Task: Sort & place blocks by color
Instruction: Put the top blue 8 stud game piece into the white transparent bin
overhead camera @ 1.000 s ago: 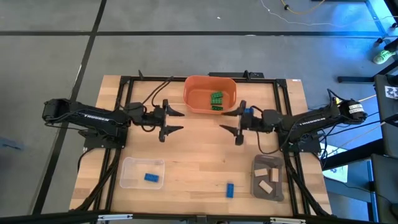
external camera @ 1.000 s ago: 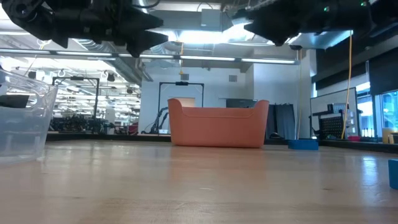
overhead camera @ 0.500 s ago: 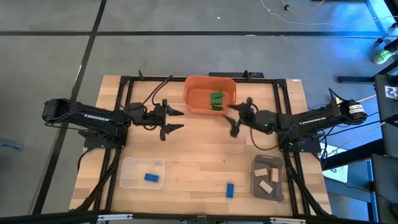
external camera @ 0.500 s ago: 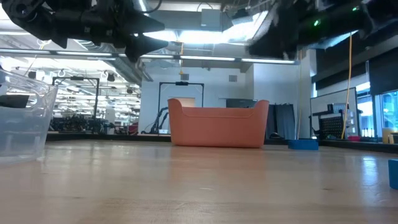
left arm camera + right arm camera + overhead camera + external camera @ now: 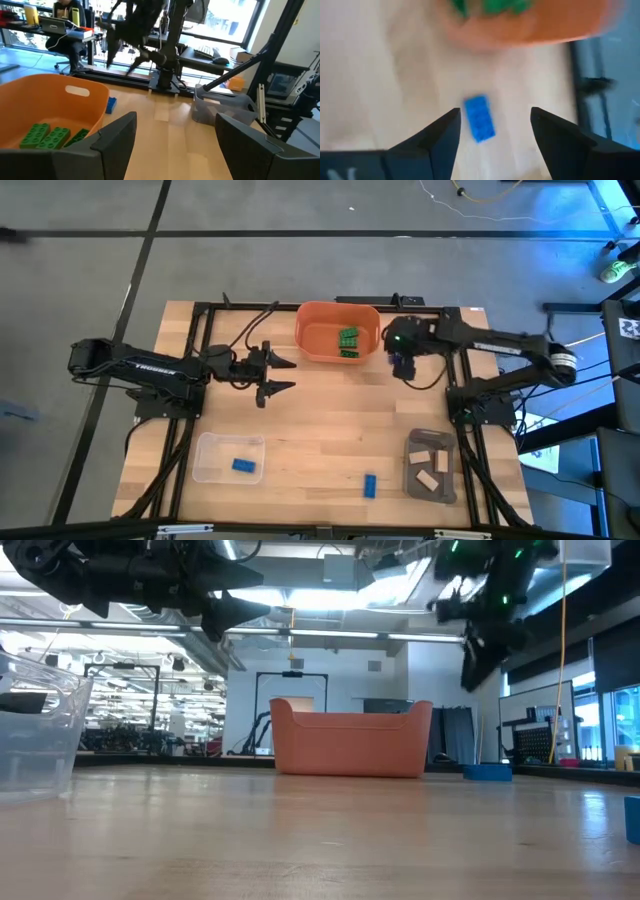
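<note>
A: Near edge first. The clear tray (image 5: 228, 457) holds one blue brick (image 5: 243, 465). The grey tray (image 5: 432, 465) holds the tan bricks (image 5: 427, 480). A second blue brick (image 5: 369, 485) lies loose on the table (image 5: 320, 420) between the two trays, unsorted.

B: And mid-table?

A: The left gripper (image 5: 277, 374) waits there above the wood, jaws spread wide, nothing between them.

B: The far side?

A: The orange bin (image 5: 338, 331) holds the green bricks (image 5: 348, 341). Just beside it, under the right gripper (image 5: 404, 363), a third blue brick (image 5: 479, 118) lies on the wood. The right gripper hovers over it, fingers parted, gripping nothing.

B: Status?

A: Green and tan look sorted. Blue looks one of three placed; two remain, the far one apparently next.
</note>
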Motion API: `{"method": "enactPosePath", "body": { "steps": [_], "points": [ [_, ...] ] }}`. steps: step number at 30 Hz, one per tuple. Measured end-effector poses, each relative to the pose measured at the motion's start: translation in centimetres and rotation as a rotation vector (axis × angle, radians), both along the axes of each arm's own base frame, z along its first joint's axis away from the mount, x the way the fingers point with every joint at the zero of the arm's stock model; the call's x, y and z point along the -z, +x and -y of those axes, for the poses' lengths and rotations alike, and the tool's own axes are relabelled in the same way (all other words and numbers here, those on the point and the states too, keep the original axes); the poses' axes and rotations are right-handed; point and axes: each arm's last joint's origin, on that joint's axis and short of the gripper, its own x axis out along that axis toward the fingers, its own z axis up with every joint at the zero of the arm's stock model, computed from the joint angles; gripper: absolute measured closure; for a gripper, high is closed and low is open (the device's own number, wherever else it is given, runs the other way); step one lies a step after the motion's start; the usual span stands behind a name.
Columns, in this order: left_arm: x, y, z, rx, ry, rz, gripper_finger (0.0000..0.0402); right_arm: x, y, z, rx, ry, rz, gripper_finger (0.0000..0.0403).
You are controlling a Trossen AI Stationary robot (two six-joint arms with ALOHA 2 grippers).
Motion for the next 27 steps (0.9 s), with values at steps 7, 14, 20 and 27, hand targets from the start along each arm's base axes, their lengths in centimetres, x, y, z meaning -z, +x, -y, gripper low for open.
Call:
{"method": "enactPosePath", "body": {
  "steps": [7, 14, 20, 27],
  "points": [
    [0.0, 0.0, 0.0, 0.001, -0.004, -0.003, 0.0140, 3.8, 0.9, 2.8, -0.109, 0.083, -0.232, 0.0161],
    [0.1, 0.0, 0.0, 0.001, -0.001, -0.007, 0.0140, 6.6, 1.6, 4.5, -0.137, 0.128, -0.338, 0.0161],
    [0.1, 0.0, 0.0, 0.001, -0.001, -0.007, 0.0140, 8.2, 1.9, 5.4, -0.119, 0.165, -0.382, 0.0161],
    [0.5, 0.0, 0.0, 0.001, -0.005, -0.052, 0.0140, 7.7, 0.8, 6.2, -0.046, 0.178, -0.369, 0.0161]
  ]
}}
